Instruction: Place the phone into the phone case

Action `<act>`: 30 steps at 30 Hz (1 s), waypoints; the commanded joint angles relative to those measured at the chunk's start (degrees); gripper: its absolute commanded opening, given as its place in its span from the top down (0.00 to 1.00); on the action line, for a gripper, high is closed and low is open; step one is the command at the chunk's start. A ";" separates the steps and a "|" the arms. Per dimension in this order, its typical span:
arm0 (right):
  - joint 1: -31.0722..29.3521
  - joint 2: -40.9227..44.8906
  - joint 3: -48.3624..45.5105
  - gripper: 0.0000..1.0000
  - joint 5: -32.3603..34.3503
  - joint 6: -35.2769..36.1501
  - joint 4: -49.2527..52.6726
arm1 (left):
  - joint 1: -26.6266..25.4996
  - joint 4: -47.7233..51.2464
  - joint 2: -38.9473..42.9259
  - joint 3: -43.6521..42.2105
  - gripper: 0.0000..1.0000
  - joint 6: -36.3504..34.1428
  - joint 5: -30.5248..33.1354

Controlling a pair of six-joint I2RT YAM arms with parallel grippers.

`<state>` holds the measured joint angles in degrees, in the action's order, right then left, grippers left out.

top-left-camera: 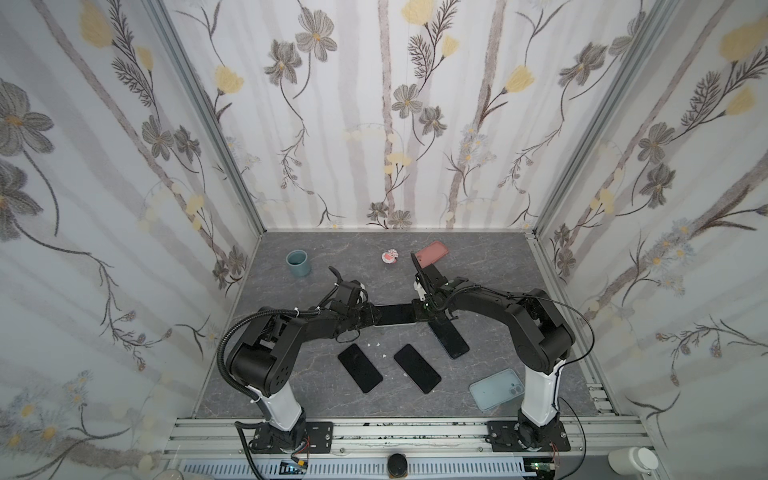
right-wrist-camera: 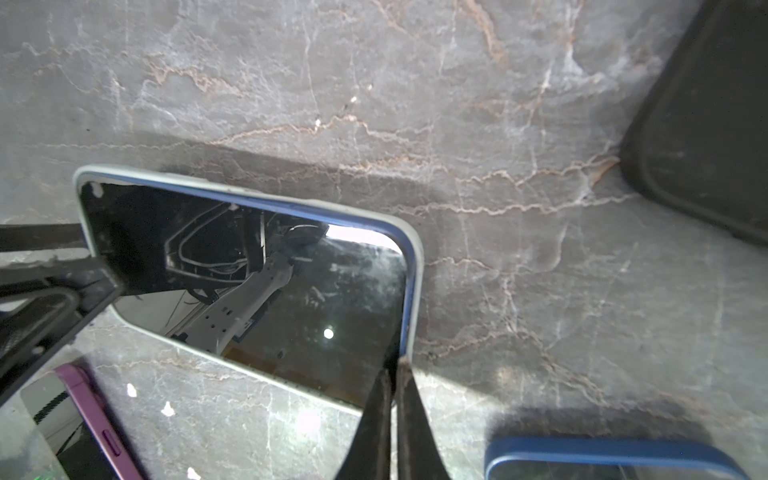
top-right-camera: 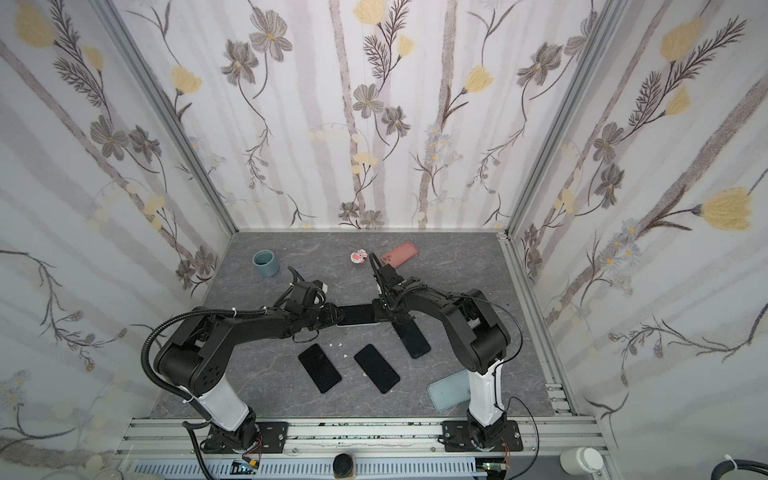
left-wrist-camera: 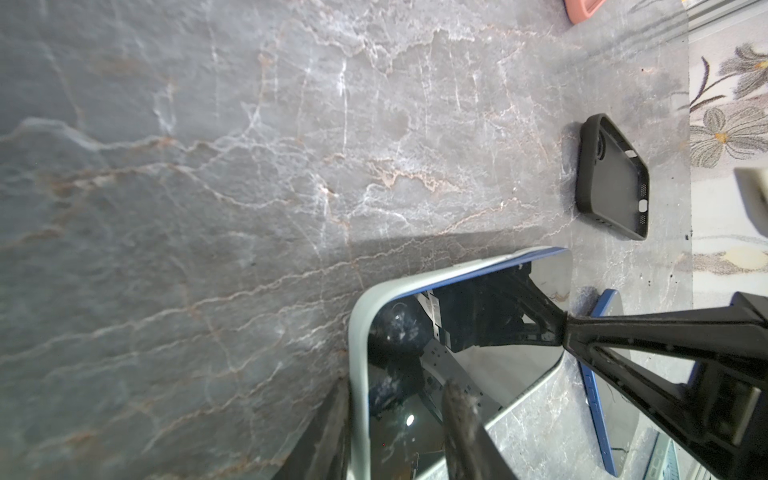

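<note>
A phone [top-left-camera: 395,316] with a dark screen and blue edge sits inside a pale grey-green phone case [right-wrist-camera: 417,266], between both arms above the mid table. My left gripper [left-wrist-camera: 395,386] is part open at one end, with one finger [left-wrist-camera: 461,428] over the screen and the other under the case's back. At the opposite end my right gripper [right-wrist-camera: 395,370] is shut, and its tips pinch the case rim beside the blue edge. In both top views the left gripper [top-left-camera: 376,316] and the right gripper [top-left-camera: 413,316] meet at this phone [top-right-camera: 357,314].
On the table lie a purple-edged phone [top-left-camera: 360,368], a second dark phone [top-left-camera: 417,368] and a blue-edged phone [top-left-camera: 451,336]. A pale blue case [top-left-camera: 494,388], pink case [top-left-camera: 432,253], black case [left-wrist-camera: 611,178], teal cup [top-left-camera: 298,262] and small pink toy [top-left-camera: 390,257] are there too.
</note>
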<state>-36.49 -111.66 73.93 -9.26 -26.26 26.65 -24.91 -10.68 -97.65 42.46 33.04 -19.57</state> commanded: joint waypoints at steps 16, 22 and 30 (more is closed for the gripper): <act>2.72 -0.71 12.30 0.82 -1.11 3.53 10.89 | 2.58 6.83 0.38 6.79 0.62 -0.43 0.20; 3.39 -4.46 13.87 0.83 -1.96 4.79 11.13 | 2.51 7.86 -1.30 7.18 0.67 -0.65 0.15; 3.44 -6.64 13.74 0.79 -1.38 5.56 10.79 | 2.24 9.35 -1.10 6.21 0.67 -1.11 0.30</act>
<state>-33.08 -117.89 87.31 -10.55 -21.78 36.64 -22.57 -2.20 -98.85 48.93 32.67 -19.14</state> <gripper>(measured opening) 0.206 0.328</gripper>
